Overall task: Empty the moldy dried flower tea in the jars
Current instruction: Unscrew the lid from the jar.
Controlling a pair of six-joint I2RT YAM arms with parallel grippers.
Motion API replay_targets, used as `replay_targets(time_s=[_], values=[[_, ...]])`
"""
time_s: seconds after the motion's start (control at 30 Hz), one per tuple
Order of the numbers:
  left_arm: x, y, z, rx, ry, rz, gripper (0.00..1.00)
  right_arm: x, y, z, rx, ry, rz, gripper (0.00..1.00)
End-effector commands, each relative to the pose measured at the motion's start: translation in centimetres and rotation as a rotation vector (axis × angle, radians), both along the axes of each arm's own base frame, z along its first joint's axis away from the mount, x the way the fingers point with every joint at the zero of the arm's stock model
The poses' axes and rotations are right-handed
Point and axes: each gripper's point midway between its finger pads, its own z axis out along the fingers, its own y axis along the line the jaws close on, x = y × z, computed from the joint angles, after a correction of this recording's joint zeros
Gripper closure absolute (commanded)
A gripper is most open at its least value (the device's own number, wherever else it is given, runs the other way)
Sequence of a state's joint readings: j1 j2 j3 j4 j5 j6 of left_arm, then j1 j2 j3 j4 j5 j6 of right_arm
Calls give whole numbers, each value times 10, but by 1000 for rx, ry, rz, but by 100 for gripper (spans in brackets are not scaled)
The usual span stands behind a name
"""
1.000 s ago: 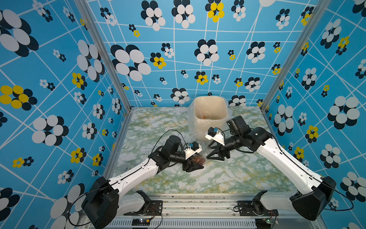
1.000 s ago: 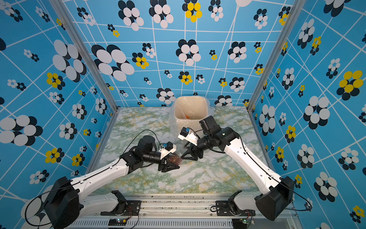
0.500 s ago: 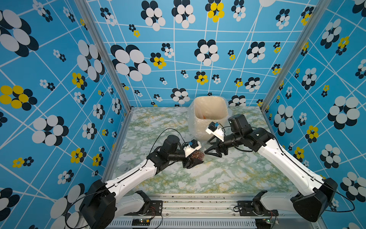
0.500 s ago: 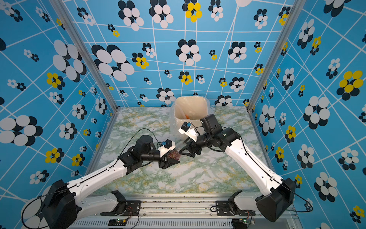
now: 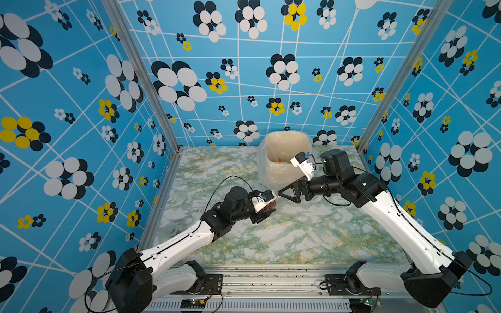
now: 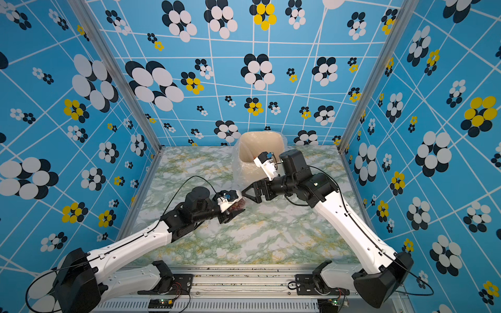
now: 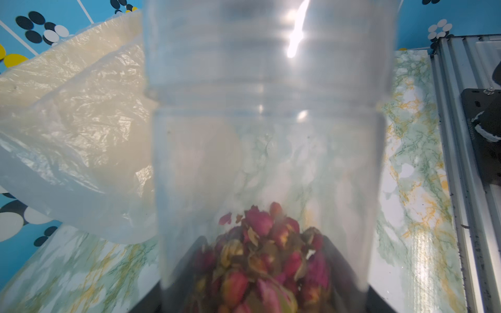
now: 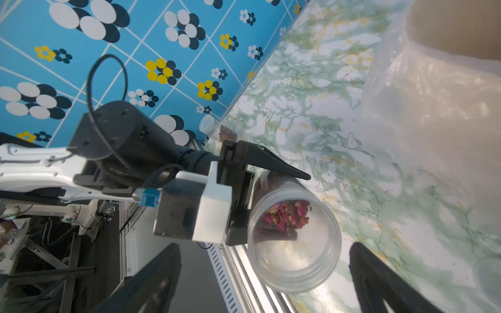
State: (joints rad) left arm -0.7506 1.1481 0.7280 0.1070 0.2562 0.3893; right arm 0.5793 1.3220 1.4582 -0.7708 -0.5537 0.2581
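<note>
A marble-patterned table [image 5: 298, 238] sits inside a blue flowered enclosure, with 2 robot arms reaching in from the near edge. At the back stands a beige, plastic-lined bin [image 5: 273, 173]; a faint reddish trace shows inside it, too small to identify.

The left gripper [image 5: 264, 212] is clamped around the base end of 1 lidded jar [image 8: 295, 244], holding it on its side in the air at mid-table, short of the bin, with its lidded mouth facing the right arm. The right gripper [image 5: 283, 192] has its jaws spread wide and grasps nothing, hovering just beside that mouth.

A second jar [image 8: 210, 124] stands at the table's left edge near the wall, well apart from both grippers, its lid apparently on and reddish bits inside.

The dried flower tea [image 8: 287, 215] – rosy buds and crumbs – sits piled at the base end of the held jar.

Judged from this, the lid removal is still under way – that and the pour into the bin are left, then the whole second jar.
</note>
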Motion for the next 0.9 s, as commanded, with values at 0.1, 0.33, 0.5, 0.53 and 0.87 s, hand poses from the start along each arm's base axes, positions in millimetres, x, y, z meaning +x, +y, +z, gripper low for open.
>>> replay_targets(time_s=[0.1,0.33,0.5,0.53,0.87], values=[[8,-1,20,2,-104,32,75,1,0,-29,-55,254,-103,8],[7,-1,21,7,-112,30,75,1,5,-38,-50,285,-85,20],[6,-3,19,13,-109,23,75,1,8,-42,-50,299,-66,30],[6,-3,19,13,-109,23,75,1,8,-43,-53,299,-60,33],[-27,-18,23,-76,9,-162,77,-2,3,-51,-143,49,143,64]])
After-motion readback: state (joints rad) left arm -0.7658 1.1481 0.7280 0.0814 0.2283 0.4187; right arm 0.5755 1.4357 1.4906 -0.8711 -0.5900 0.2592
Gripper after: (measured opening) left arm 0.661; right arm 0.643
